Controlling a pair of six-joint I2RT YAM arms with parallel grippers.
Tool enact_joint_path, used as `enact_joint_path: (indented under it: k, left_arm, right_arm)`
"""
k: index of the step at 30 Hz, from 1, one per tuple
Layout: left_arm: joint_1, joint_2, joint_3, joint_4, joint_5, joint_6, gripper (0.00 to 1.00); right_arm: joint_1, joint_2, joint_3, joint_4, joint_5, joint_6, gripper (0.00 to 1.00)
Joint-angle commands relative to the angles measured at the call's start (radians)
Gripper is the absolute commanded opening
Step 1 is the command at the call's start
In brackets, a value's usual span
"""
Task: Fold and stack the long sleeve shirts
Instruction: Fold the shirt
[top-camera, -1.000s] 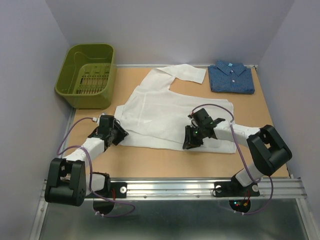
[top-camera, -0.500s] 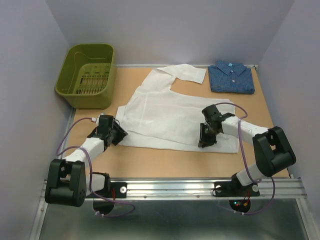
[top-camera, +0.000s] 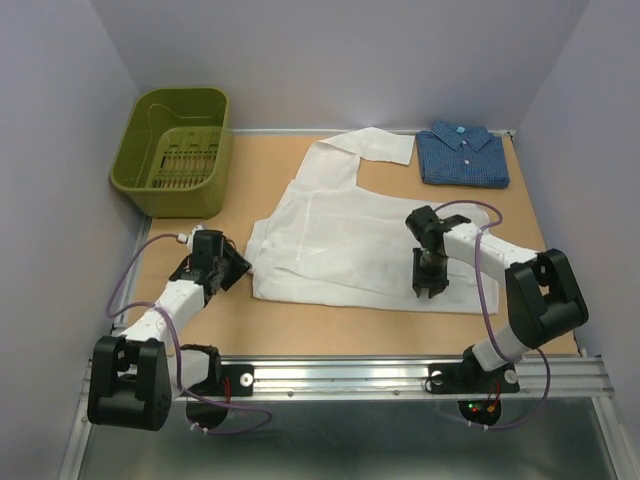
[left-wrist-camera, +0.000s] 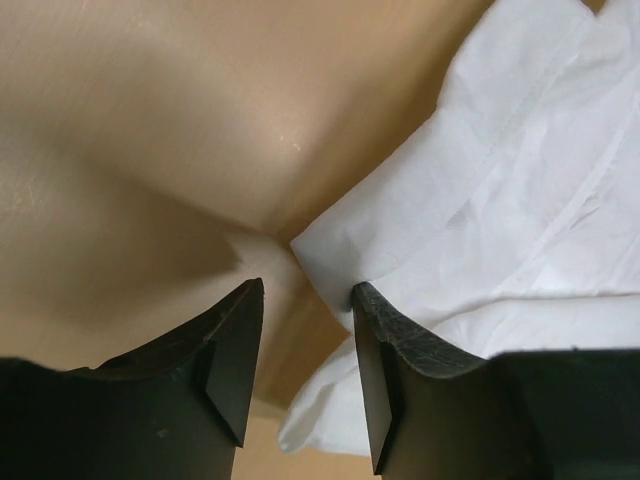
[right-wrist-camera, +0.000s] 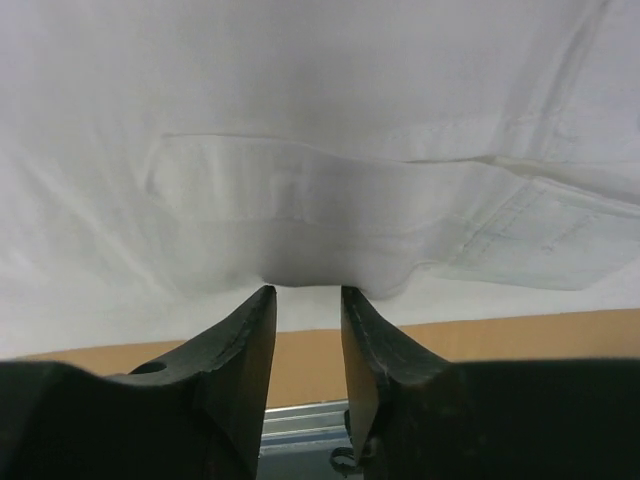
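The white shirt (top-camera: 335, 235) lies spread flat in the middle of the table, one sleeve reaching to the back. The dark blue shirt (top-camera: 462, 155) lies folded at the back right. My left gripper (top-camera: 230, 268) is open at the white shirt's near left corner. In the left wrist view (left-wrist-camera: 307, 288) the white cloth (left-wrist-camera: 500, 180) lies against and under the right finger. My right gripper (top-camera: 428, 287) points down on the shirt's near right part. In the right wrist view (right-wrist-camera: 306, 290) its jaws stand narrowly apart, tips pressed on the cloth (right-wrist-camera: 300, 120), nothing between them.
A green plastic basket (top-camera: 175, 150) stands at the back left. Purple walls close the left, back and right sides. A metal rail (top-camera: 400, 375) runs along the near edge with both arm bases. Bare brown tabletop (top-camera: 330, 325) shows in front of the shirt.
My right gripper has slid to the right across the white shirt, and the shirt has shifted right with it, its left edge pulling away from my left gripper. The left arm barely moved.
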Motion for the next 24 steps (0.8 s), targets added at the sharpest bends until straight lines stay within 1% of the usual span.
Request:
enact_joint_path:
  k: [1,3,4,7,8,10,13,14,17,19,20,22,24]
  left_arm:
    - [0.002,-0.077,0.077,-0.025,0.023,0.053,0.55]
    - [0.002,-0.090,0.095,-0.029,0.058,0.064,0.57]
    - [-0.003,-0.101,0.118,-0.042,0.068,0.076,0.60]
    - [-0.035,-0.121,0.155,-0.054,0.086,0.091,0.63]
    - [-0.044,-0.126,0.164,-0.055,0.091,0.093,0.64]
    - [-0.087,-0.121,0.193,-0.048,0.091,0.098,0.64]
    - [-0.142,-0.074,0.239,-0.020,0.066,0.104,0.64]
    - [-0.188,-0.055,0.250,-0.011,0.059,0.107,0.64]
    - [-0.237,0.037,0.287,0.013,-0.003,0.110,0.64]
    - [-0.237,0.103,0.298,0.036,-0.018,0.105,0.64]
    - [-0.237,0.124,0.298,0.044,-0.056,0.102,0.64]
    - [-0.239,0.179,0.296,0.066,-0.079,0.099,0.64]
    - [-0.237,0.233,0.293,0.073,-0.112,0.082,0.63]
  right_arm:
    - [-0.008,-0.099,0.150,-0.021,0.006,-0.030,0.41]
    - [-0.007,-0.116,0.184,0.003,-0.027,-0.052,0.45]
    - [-0.010,-0.128,0.210,0.034,-0.078,-0.067,0.48]
    - [-0.002,-0.144,0.215,0.112,-0.193,-0.083,0.53]
    - [0.003,-0.144,0.206,0.179,-0.249,-0.086,0.54]
    - [0.030,-0.124,0.189,0.254,-0.270,-0.089,0.54]
    - [0.073,-0.083,0.186,0.307,-0.238,-0.099,0.56]
    - [0.081,-0.049,0.187,0.339,-0.232,-0.102,0.56]
    - [0.121,0.015,0.204,0.399,-0.187,-0.124,0.58]
    - [0.150,0.052,0.215,0.419,-0.158,-0.135,0.59]
    - [0.159,0.066,0.225,0.436,-0.131,-0.145,0.59]
    - [0.188,0.115,0.232,0.454,-0.114,-0.159,0.60]
    - [0.223,0.164,0.238,0.480,-0.059,-0.174,0.60]
